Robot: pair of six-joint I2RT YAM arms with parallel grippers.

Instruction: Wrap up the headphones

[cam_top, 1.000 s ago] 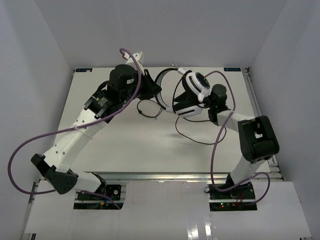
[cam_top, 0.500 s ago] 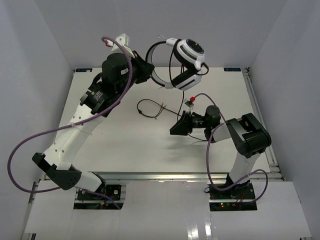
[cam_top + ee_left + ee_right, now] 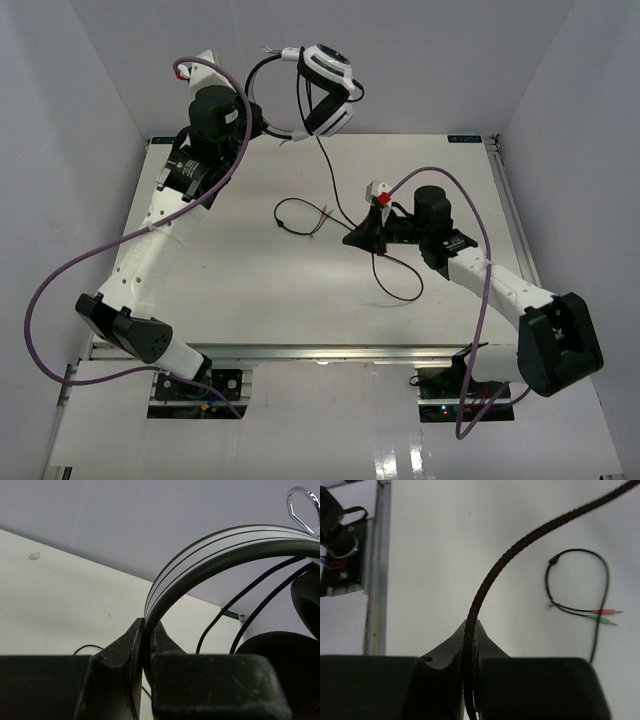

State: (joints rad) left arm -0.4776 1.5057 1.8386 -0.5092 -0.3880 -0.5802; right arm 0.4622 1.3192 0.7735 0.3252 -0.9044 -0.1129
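My left pincer (image 3: 146, 647) is clenched on the headband (image 3: 215, 542) of the headphones (image 3: 325, 80). In the left wrist view the thin band sits pinched between the two black fingers (image 3: 122, 650), and a black ear pad (image 3: 280, 670) fills the corner at 4 o'clock. From the top view, the headphones hang in the air above the table's (image 3: 230, 290) far edge, at roughly 12 o'clock. The headband arcs toward the left arm and the white earcups sit on the side away from it.

The thin black cable (image 3: 335, 185) drops from the earcups toward 6 o'clock and reaches my right pincer (image 3: 360, 238), well above the table just to the 3 o'clock side of its middle. That pincer is clamped on the cable: in the right wrist view the braided cord runs straight down into the slit between the closed fingers (image 3: 452, 647).

Beyond the grip, the cable trails across the table in a loose curve toward 5 o'clock. Its free end lies on the table at 9 o'clock from the right pincer, curled in a small loop. It ends in a pink and a green plug (image 3: 604, 616).
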